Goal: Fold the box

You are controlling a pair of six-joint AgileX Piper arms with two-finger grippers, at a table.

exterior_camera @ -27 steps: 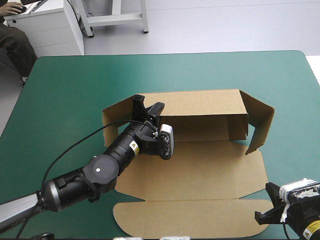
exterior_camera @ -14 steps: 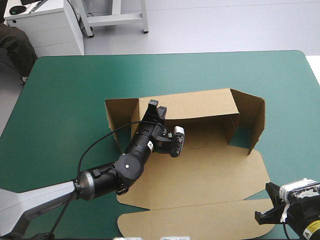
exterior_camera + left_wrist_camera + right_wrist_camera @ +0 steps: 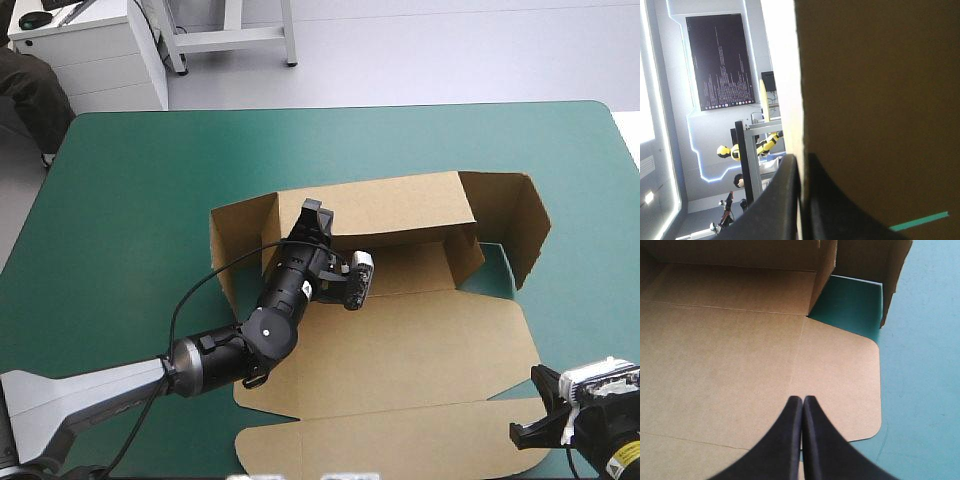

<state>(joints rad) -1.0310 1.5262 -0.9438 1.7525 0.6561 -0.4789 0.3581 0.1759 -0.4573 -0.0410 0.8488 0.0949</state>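
The brown box [image 3: 410, 340] lies open on the teal-green cover, its base and lid panels flat. Its rear wall [image 3: 400, 205] stands raised, with a side flap [image 3: 525, 225] angled out at the right end and another [image 3: 235, 240] at the left. My left gripper [image 3: 316, 218] is shut on the rear wall's upper edge near its left end. In the left wrist view the box's board [image 3: 875, 110] runs between the fingers of that gripper [image 3: 801, 162]. My right gripper [image 3: 535, 412] is shut with nothing in it [image 3: 802, 401], hovering over the flat panel [image 3: 715, 350] near its rounded right corner.
Bare teal-green cover [image 3: 140, 200] surrounds the box on the left, far and right sides. The box's lid flap [image 3: 380, 440] reaches the table's near edge. A strip of cover [image 3: 850, 310] shows between the rear wall's right end and the angled flap.
My left gripper moved a little right and down, already shut. The right side flap swung inward, then back out. The right arm stayed still.
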